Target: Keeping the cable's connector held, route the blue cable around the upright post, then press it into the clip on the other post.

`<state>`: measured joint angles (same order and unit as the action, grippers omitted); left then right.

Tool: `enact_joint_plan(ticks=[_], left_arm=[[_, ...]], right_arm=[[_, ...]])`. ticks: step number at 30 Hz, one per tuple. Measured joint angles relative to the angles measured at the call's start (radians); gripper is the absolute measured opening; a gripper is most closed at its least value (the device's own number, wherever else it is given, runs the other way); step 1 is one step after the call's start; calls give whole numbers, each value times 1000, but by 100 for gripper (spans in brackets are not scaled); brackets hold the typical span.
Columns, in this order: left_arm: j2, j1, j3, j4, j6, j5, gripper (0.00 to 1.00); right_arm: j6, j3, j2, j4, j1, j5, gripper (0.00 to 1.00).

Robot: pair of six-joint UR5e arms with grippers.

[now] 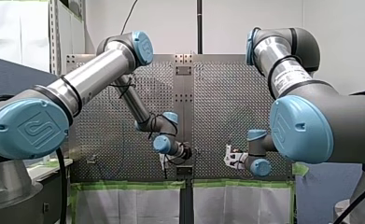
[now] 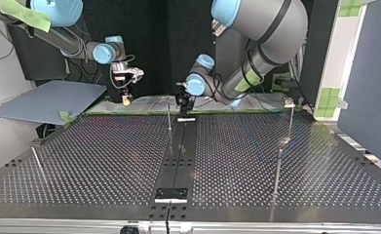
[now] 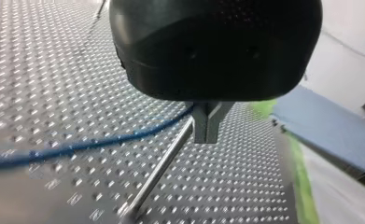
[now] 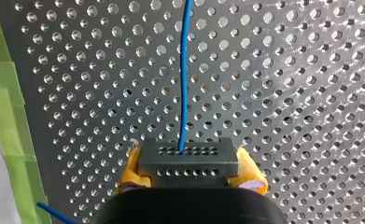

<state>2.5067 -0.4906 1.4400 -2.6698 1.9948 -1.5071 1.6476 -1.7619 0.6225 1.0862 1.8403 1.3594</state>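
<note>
Connector (image 4: 189,158) is nearest: a dark block clamped between the yellow pads (image 4: 129,170) of the right gripper (image 4: 190,165), jaws closed on it. The blue cable (image 4: 185,70) leaves its face and runs straight out over the table (image 4: 287,93). Left gripper (image 3: 207,126): metal fingers closed to a thin slit, with the cable running into them just beside the post (image 3: 159,170), near its top. Can't tell if the cable touches the post. In the top view the left gripper sits just right of the post, and the right gripper is well off to the post's left, raised. The clip post (image 2: 290,122) stands well apart on the post's right.
</note>
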Motion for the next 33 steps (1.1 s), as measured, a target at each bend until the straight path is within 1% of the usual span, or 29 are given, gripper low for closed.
enact_joint_plan(ticks=[3,9,13,15,19,24,27,30,31,32,33], left_arm=[[-2,-8,0,-10,-30,1,0],[-2,-15,0,-55,-96,-1,0],[-2,-10,0,-61,-130,-2,0],[-2,-5,0,-53,-134,-4,0],[-2,1,0,-20,-109,-27,0],[-1,4,0,33,-57,-76,0],[-1,4,0,62,-29,-91,0],[-1,6,0,82,2,-95,0],[-1,6,0,86,12,-96,7],[-1,6,0,88,22,-97,27],[-1,6,0,90,34,-96,27]], right_arm=[[-1,0,-1,-3,-1,0,0],[-2,0,-2,-11,-4,2,0],[0,0,-3,-9,-6,1,0],[2,1,-3,-6,-6,1,0],[9,8,-4,-2,-8,-2,0],[17,24,-5,-7,-12,-5,0],[20,33,-5,-10,-15,-6,0],[21,40,-5,-13,-18,-7,0],[21,41,-5,-14,-18,-7,0],[21,42,-5,-15,-18,-8,0],[22,43,-5,-16,-19,-8,0]])
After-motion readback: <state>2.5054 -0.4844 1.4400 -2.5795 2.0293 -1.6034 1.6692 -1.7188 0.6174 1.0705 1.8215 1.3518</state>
